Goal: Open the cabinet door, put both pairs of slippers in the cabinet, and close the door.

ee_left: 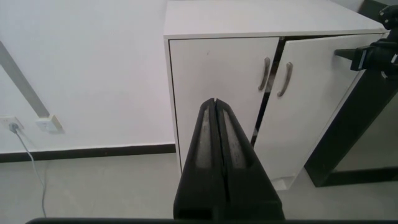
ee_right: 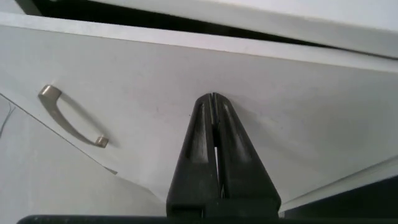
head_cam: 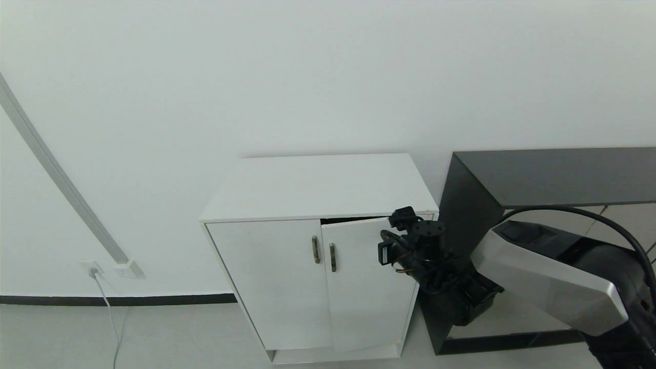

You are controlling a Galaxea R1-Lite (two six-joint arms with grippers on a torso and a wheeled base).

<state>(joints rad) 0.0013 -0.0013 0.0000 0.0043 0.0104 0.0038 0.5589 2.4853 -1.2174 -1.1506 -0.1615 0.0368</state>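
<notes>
1. Head view: the white cabinet [head_cam: 318, 184] stands against the wall. Its left door [head_cam: 271, 282] is flush, and its right door [head_cam: 366, 292] is slightly ajar, with a dark slit along the top edge.
2. That slit is too dark to tell what is inside. I judge the door is barely open, so either the opening has only begun or the closing is nearly finished. I cannot tell which, so I treat the slippers as still to be stowed.
3. My right tool [ee_right: 212, 99] is clenched and empty. Its tips are at the face of the right door, away from the handle [ee_right: 71, 118]. I cannot tell whether they touch the panel.
4. My left tool [ee_left: 214, 102] is also clenched on nothing. It is held back from the cabinet and points at the left door.
5. The two handles [head_cam: 315, 249] sit side by side where the doors meet, and neither tool is on them.
6. A dark table [head_cam: 553, 174] stands just beside the cabinet's right side. I expect it to crowd the right door's swing, and my right arm is in that gap.
7. Further left, a socket [head_cam: 91, 267] on the wall has a cable [head_cam: 110, 312] hanging down to the floor [head_cam: 154, 333], well apart from the cabinet.
</notes>
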